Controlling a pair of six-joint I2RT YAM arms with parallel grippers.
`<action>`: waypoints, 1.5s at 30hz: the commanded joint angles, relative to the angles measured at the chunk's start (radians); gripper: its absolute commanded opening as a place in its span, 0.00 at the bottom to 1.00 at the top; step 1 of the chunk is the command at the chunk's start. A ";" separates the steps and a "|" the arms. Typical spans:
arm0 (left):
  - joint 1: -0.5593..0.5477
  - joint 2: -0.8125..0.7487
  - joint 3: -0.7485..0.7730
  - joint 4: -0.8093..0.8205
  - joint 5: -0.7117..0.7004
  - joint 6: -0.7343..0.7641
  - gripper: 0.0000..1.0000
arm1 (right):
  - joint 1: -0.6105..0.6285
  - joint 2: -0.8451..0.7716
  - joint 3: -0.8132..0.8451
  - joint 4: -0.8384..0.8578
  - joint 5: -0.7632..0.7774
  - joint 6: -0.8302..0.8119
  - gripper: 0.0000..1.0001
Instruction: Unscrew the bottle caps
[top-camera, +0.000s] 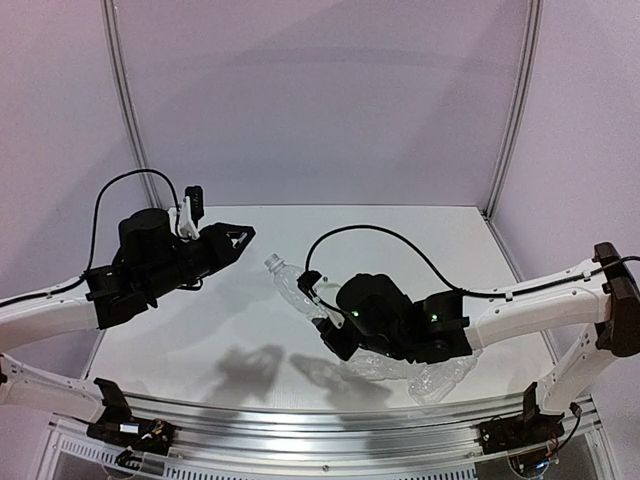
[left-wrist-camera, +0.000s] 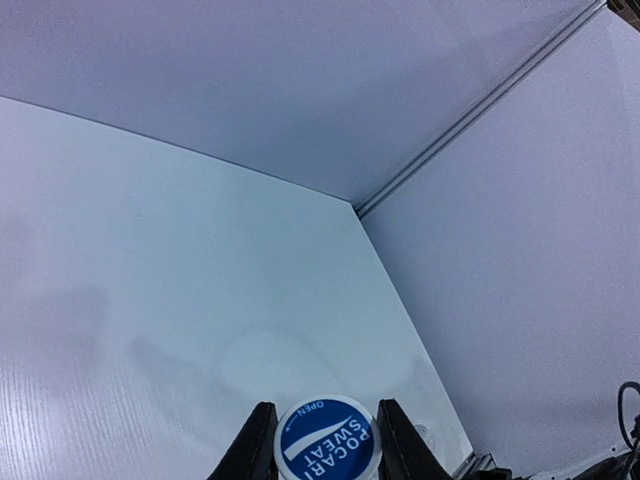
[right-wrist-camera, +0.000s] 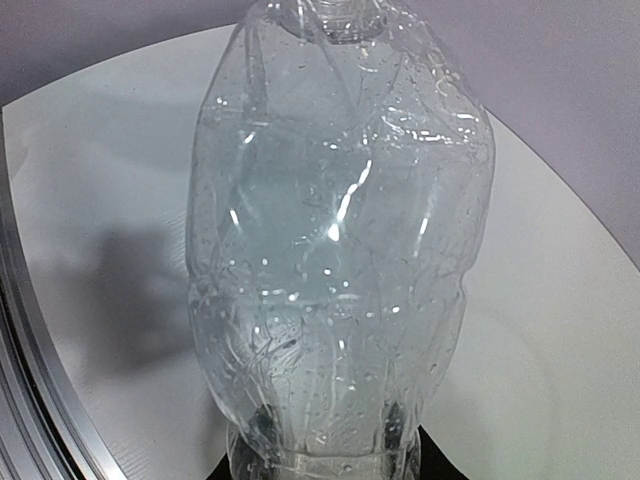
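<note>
2 white arms (top-camera: 540, 300), black wrists (top-camera: 160, 262) and jaws, looping black cables (top-camera: 395, 236)

1 overhead cam, 2 wrist close-ups, shared table (top-camera: 420, 235)

left tool (top-camera: 238, 238) up at 10 o'clock over the worktop (top-camera: 420, 250), bottle cap (left-wrist-camera: 326, 440) between its fingers. right tool (top-camera: 322, 318) near the middle grips a bottle (top-camera: 292, 287), neck pointing to 10 o'clock toward the left tool. other bottles (top-camera: 440, 378) lie at 5 o'clock under the right arm (top-camera: 540, 300)
</note>
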 joint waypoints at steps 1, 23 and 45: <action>0.051 -0.007 -0.021 0.000 0.028 0.021 0.26 | 0.010 0.004 0.029 -0.023 0.032 -0.002 0.00; -0.018 0.427 0.132 -0.012 -0.291 0.206 0.24 | 0.008 -0.267 -0.205 0.166 0.335 0.032 0.00; -0.029 0.624 0.060 0.227 -0.391 0.153 0.33 | -0.059 -0.241 -0.258 0.243 0.303 0.072 0.00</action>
